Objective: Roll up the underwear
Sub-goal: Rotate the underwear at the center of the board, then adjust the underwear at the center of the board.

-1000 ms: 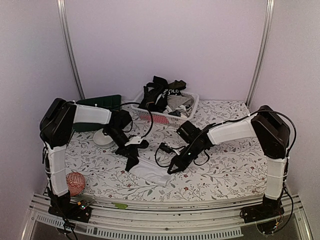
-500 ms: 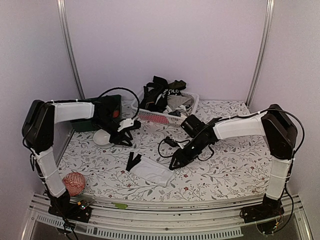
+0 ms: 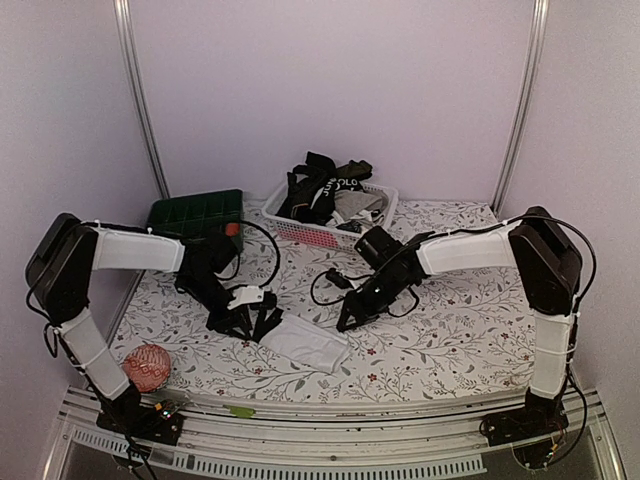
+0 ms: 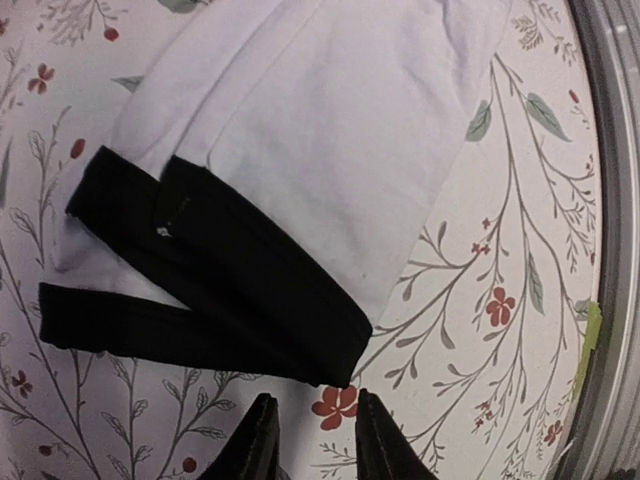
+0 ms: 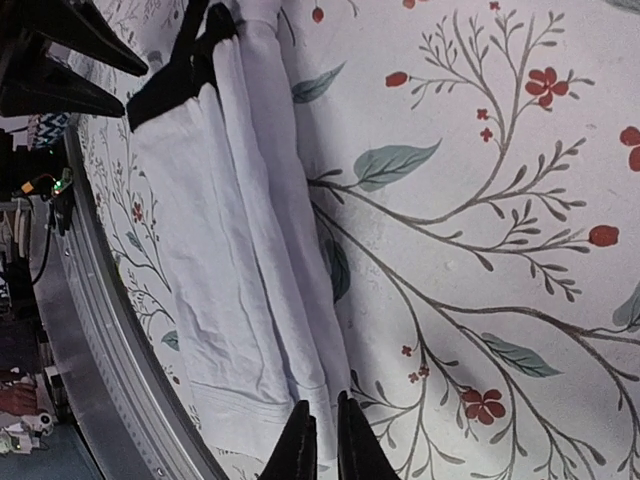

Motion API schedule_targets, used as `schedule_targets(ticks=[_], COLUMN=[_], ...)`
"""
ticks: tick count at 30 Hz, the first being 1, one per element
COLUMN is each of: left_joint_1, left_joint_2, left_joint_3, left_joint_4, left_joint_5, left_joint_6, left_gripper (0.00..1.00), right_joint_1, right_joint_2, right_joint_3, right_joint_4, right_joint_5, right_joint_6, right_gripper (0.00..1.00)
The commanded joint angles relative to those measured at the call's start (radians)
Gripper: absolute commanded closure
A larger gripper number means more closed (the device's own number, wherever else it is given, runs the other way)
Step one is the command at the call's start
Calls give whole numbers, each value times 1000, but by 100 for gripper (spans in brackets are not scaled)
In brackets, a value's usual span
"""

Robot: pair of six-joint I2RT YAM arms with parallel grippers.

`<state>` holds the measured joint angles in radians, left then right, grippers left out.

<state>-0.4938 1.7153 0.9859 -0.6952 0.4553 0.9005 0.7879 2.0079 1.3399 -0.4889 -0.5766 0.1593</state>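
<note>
A white underwear (image 3: 305,342) with a black waistband (image 4: 230,290) lies folded flat on the flowered table near the front edge. My left gripper (image 3: 250,320) hovers low just off the waistband's corner. Its jaws (image 4: 313,400) are open a little, with only tablecloth between them. My right gripper (image 3: 343,324) is at the opposite, hem end of the underwear (image 5: 230,250). Its jaws (image 5: 325,412) are nearly closed, and a thin strip of the white hem shows between the tips. More underwear (image 3: 325,185), black, white and grey, is heaped in the basket at the back.
The white lattice basket (image 3: 290,228) stands at the back centre, with a dark green box (image 3: 195,212) to its left. A red ball (image 3: 152,365) rests at the front left. A loose black cable (image 3: 328,285) lies beside the right arm. The metal table rail (image 5: 110,330) runs close in front of the underwear.
My left gripper let go of the waistband, swung back toward the green box, then returned beside the waistband. My right gripper opened and closed again at the hem end. The underwear lies flatter.
</note>
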Motion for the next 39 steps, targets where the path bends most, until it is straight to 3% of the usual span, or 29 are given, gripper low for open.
schedule_targets(ticks=[1,6,13,21,30,39], left_joint_1=[-5,-5,2,45,128,49], left_joint_2=[26,89,273,379,111,109], left_joint_3=[-26,20,230,430,283,219], left_joint_4=[48,52,58,36,83,131], left_joint_5=[-57,-2,56,103,239,207], left_joint_6=[-75,-96,-152,-177,-150,-186], left_gripper=[75,74,76,76,66,70], right_joint_1=[3,23,47,133,98,76], right_joint_2=[59,58,16,33,-190,-108], right_joint_3=[1,-56,-181,-186,-279,-186], right_joint_4=[17,57,139,182,182,242], right_joint_5=[9,3,-30,-69,9,-11], right_joint_6=[6,7,49,95,150,185], right_gripper=[95,97,97,92,68,78])
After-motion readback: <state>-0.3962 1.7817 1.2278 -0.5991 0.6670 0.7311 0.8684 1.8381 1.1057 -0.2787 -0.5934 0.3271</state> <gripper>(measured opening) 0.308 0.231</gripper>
